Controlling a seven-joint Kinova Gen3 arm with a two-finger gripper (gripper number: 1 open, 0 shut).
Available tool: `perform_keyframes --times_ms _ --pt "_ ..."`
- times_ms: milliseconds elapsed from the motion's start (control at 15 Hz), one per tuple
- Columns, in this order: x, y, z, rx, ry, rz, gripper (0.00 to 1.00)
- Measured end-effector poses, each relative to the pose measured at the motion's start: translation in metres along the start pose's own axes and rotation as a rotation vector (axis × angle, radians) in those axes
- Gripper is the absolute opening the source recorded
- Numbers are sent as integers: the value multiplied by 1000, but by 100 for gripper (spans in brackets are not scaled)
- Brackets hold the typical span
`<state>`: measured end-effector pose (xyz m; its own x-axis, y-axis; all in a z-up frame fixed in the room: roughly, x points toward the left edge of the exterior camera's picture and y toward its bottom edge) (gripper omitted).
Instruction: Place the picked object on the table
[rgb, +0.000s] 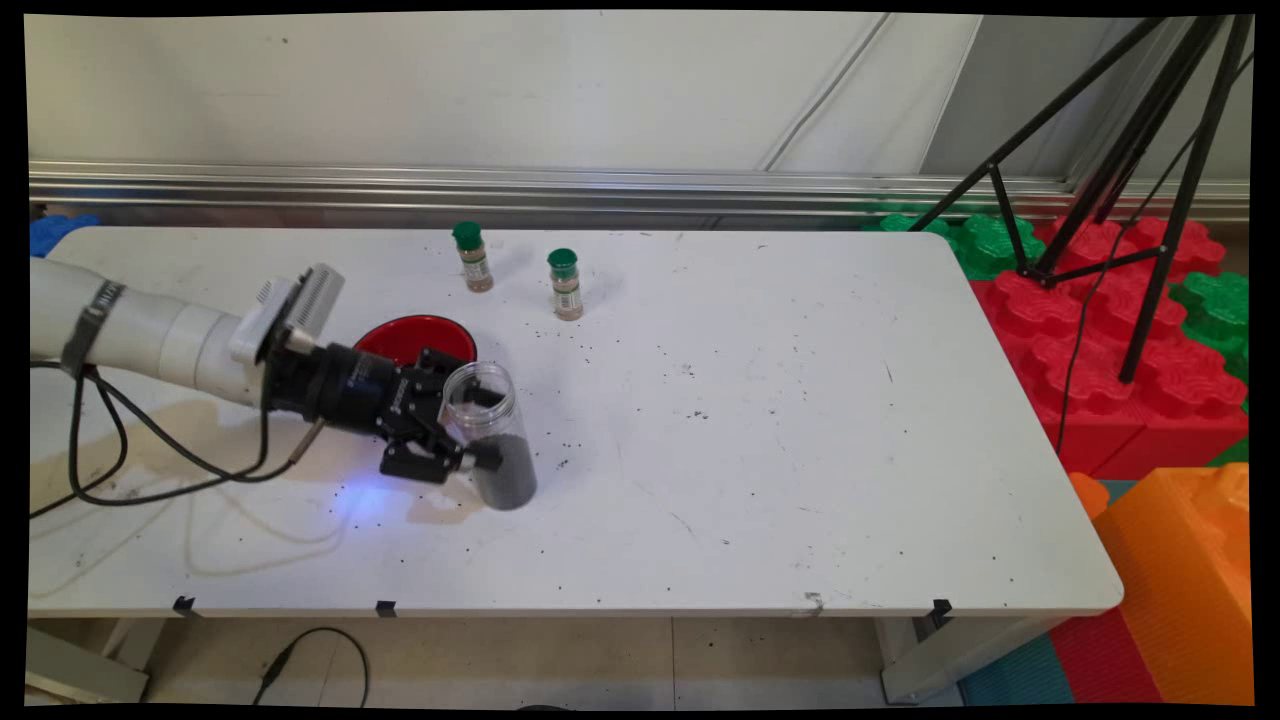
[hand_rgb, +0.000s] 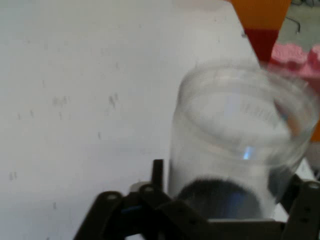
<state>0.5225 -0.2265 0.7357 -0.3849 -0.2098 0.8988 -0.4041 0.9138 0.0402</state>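
Observation:
A clear plastic jar (rgb: 503, 470), open at the top and about half full of dark grains, stands slightly tilted on the white table (rgb: 800, 450) at left centre. My black gripper (rgb: 487, 428) reaches in from the left and is shut on the jar, one finger on each side of it. In the hand view the jar (hand_rgb: 240, 145) fills the space between the gripper's (hand_rgb: 227, 200) fingers, its open mouth facing the camera and the dark grains low inside. Just behind the gripper sits a red bowl (rgb: 405, 337), partly hidden by the hand.
Two small spice bottles with green caps (rgb: 473, 257) (rgb: 565, 284) stand near the table's far edge. Dark grains are scattered over the tabletop. Black cables (rgb: 130, 440) hang from the arm. Off the right end are a black tripod (rgb: 1100, 150) and red (rgb: 1100, 350) and orange (rgb: 1180, 560) foam blocks.

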Motion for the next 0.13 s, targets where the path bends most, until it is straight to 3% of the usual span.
perform_keyframes --times_ms 67,133 --pt "-2 0 1 -4 -3 2 100" --pt "-3 0 2 -6 -4 3 100"
